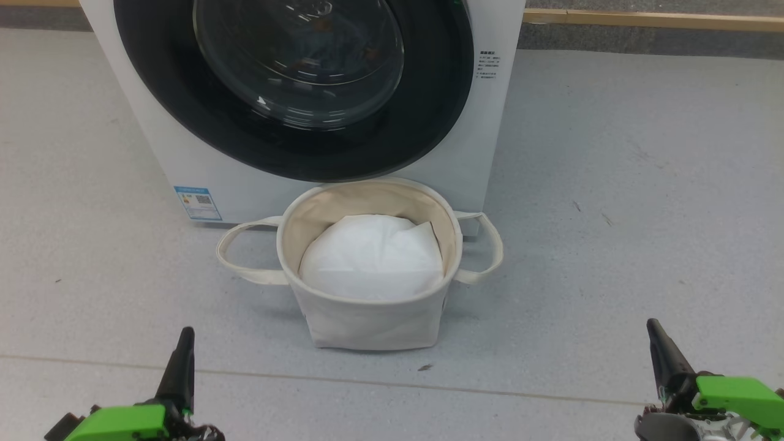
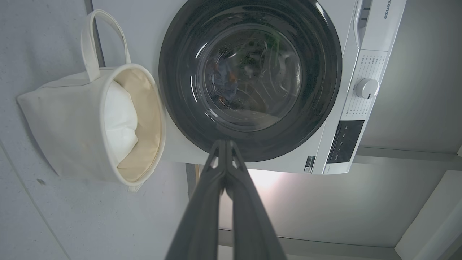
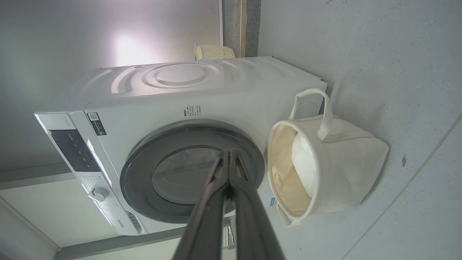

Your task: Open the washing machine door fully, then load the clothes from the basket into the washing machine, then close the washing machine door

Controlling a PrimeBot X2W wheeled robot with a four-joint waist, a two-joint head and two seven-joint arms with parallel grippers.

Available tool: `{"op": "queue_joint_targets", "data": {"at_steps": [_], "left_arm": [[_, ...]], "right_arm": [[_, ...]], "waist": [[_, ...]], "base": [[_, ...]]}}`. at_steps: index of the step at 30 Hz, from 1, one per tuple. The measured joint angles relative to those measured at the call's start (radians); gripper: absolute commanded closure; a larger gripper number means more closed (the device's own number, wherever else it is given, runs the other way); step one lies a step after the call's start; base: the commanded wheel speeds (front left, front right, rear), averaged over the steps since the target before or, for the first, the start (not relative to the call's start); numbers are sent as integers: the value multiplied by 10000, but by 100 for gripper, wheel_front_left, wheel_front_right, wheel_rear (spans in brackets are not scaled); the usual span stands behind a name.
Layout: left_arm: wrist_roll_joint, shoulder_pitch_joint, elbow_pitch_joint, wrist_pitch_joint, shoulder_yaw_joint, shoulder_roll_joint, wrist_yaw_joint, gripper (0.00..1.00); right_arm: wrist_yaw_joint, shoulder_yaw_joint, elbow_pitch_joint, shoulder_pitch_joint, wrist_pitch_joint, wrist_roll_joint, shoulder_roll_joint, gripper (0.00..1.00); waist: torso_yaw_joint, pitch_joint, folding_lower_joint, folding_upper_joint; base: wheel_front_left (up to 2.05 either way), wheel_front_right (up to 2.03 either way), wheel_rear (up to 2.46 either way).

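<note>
Since the door (image 1: 299, 67) is shut on the clothes (image 2: 227, 78) and only a sheet (image 1: 372, 260) fills the basket (image 1: 367, 327), nothing seems left for the left gripper (image 1: 184, 361) or right gripper (image 1: 661, 352), jaws closed.

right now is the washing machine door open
No, in the left wrist view the washing machine door lies shut, flat against the front of the washing machine.

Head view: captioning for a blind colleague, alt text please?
A cream canvas basket holding a white sheet stands on the grey floor before a white washing machine whose black-rimmed glass door is shut. The left gripper and right gripper, both shut, point up from the lower corners.
</note>
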Motion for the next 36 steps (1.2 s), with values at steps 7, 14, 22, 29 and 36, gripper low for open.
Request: {"op": "queue_joint_targets", "data": {"at_steps": [7,14,22,29,36], "left_arm": [[0,0,0,0,0,0,0,100],[0,0,0,0,0,0,0,100],[0,0,0,0,0,0,0,100],[0,0,0,0,0,0,0,100],[0,0,0,0,0,0,0,100]], "right_arm": [[0,-2,0,0,0,0,0,100],[0,-2,0,0,0,0,0,100],[0,-4,0,0,0,0,0,100],[0,-4,0,0,0,0,0,100],[0,-4,0,0,0,0,0,100]], "waist": [[0,0,0,0],[0,0,0,0],[0,0,0,0],[0,0,0,0],[0,0,0,0]], "base": [[0,0,0],[0,0,0],[0,0,0],[0,0,0],[0,0,0]]}}
